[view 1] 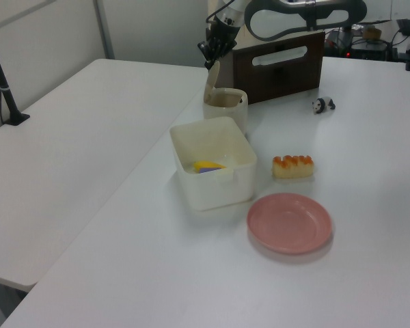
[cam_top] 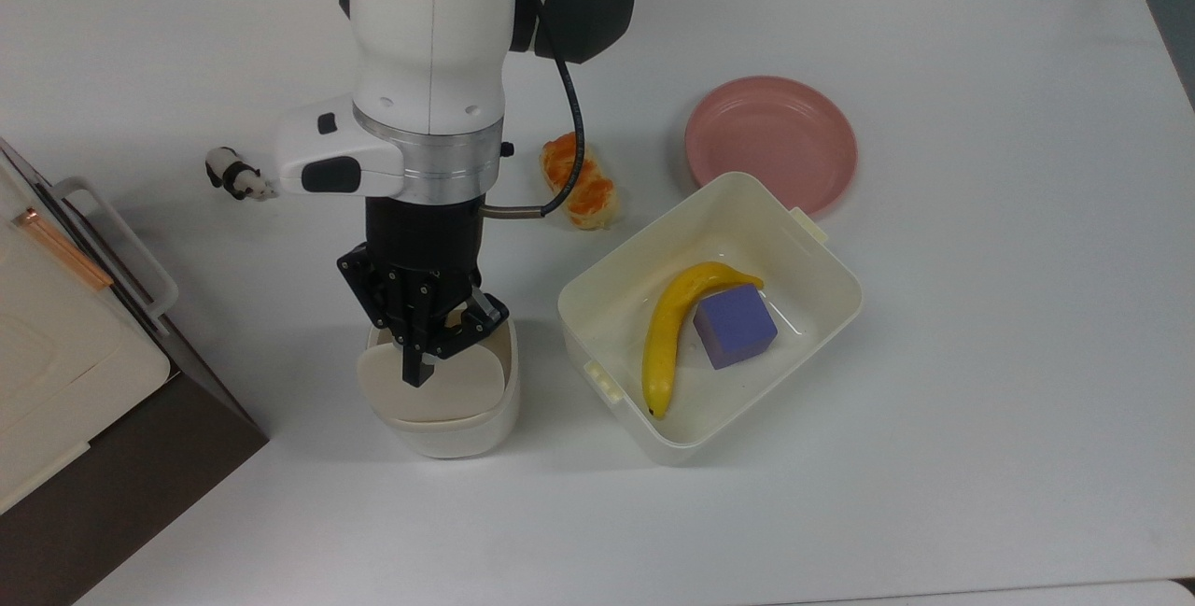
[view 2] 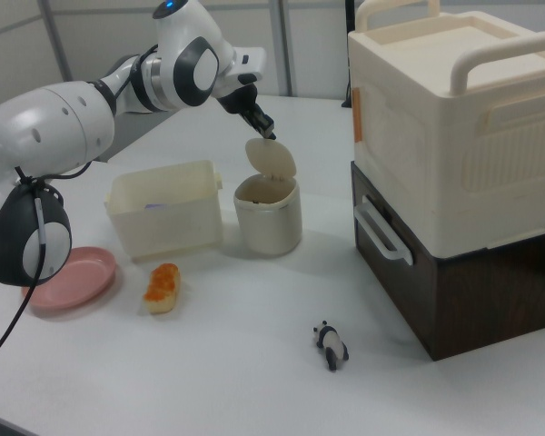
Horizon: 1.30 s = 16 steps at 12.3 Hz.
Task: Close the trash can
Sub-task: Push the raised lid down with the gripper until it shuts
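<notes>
Centrally on a white table (cam_top: 934, 494), the trash can (cam_top: 457, 424) stands with its lid (view 2: 271, 160) raised, just beside a cream tub (cam_top: 812, 307) holding a banana (cam_top: 667, 331) and a purple block (cam_top: 735, 326). The gripper (cam_top: 422, 373) hovers at the lid's upper edge; its fingers are together. 1 pink plate (cam_top: 771, 141) sits nearby.
</notes>
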Each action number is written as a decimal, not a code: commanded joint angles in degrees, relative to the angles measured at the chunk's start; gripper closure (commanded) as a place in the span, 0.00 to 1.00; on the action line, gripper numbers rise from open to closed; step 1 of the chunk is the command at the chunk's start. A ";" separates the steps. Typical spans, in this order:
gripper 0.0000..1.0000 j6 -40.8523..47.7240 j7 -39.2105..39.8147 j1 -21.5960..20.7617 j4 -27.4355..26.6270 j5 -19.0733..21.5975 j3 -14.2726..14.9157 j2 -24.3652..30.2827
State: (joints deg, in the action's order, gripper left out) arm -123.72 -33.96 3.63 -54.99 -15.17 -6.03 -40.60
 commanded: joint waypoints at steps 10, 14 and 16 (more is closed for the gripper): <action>1.00 11.48 14.09 -0.47 -8.01 -1.17 0.22 5.43; 1.00 11.48 16.12 -0.56 -12.68 -1.26 0.22 8.25; 1.00 11.48 17.09 -0.56 -14.17 -1.26 0.22 8.69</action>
State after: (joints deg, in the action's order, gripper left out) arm -112.90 -18.19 3.47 -63.40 -15.20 -6.08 -35.83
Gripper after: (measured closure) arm 0.991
